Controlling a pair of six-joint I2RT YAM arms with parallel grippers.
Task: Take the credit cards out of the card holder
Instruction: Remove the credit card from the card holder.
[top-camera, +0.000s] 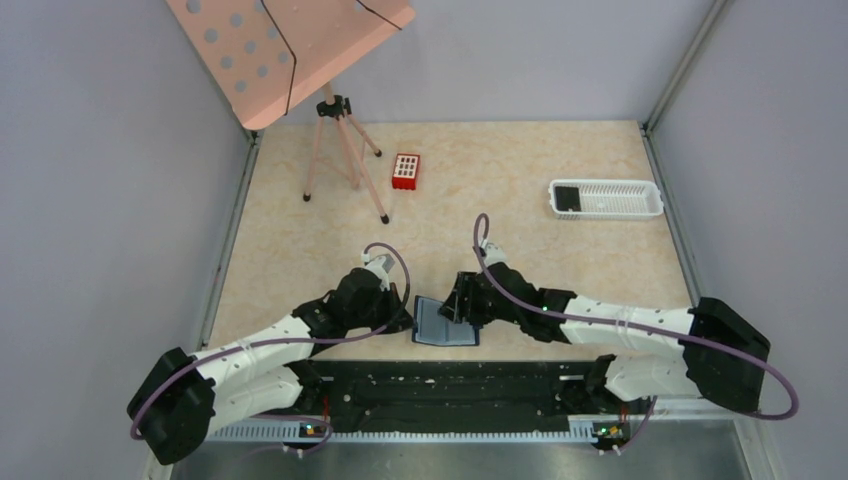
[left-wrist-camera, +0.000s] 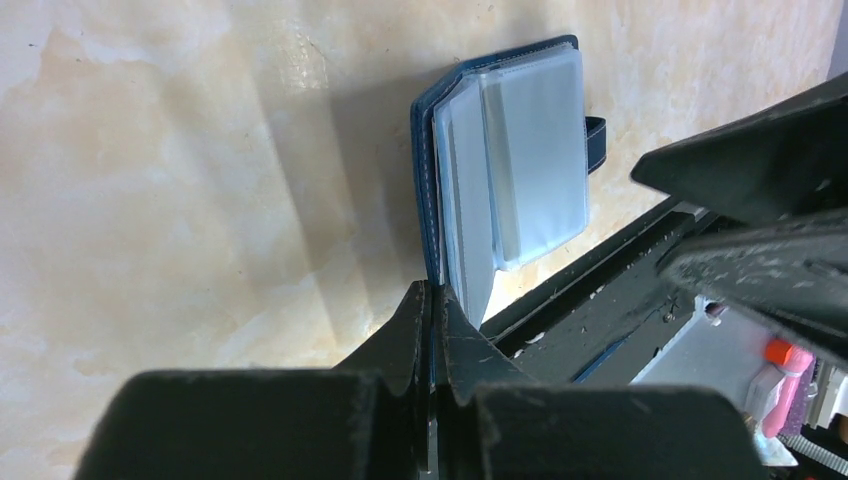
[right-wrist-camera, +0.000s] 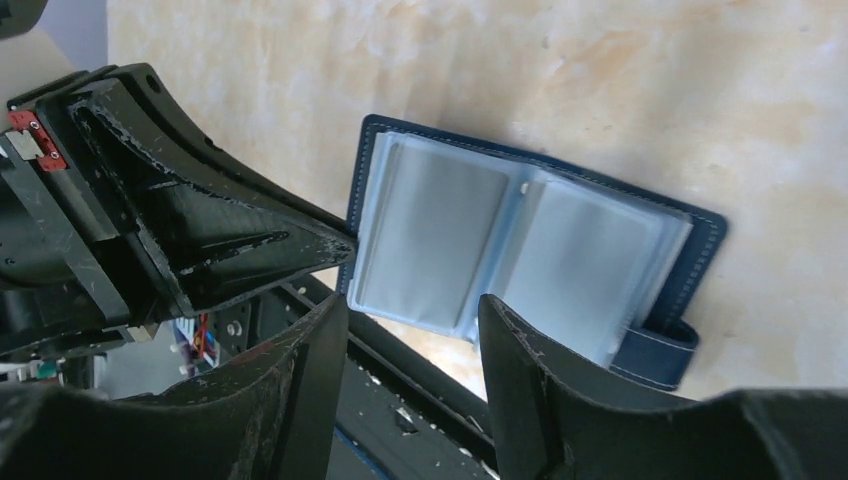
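Card holder (top-camera: 435, 328) lies open, left pincer (left-wrist-camera: 432, 290) pinching its edge, right pincer (right-wrist-camera: 412, 305) parted over it

The top view is looking steeply down from high at the near side, taking in the whole table (top-camera: 520, 190). Both wrist views are looking at its near edge from close range; all three are sharing the open card holder (top-camera: 446, 322).

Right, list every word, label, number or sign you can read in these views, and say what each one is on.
No text is readable in any view.
card holder: plain blue cover and cloudy sleeves, no print visible.
red box: a grid of white squares, too small to read any marks.
dark card in the white tray: too small to read.
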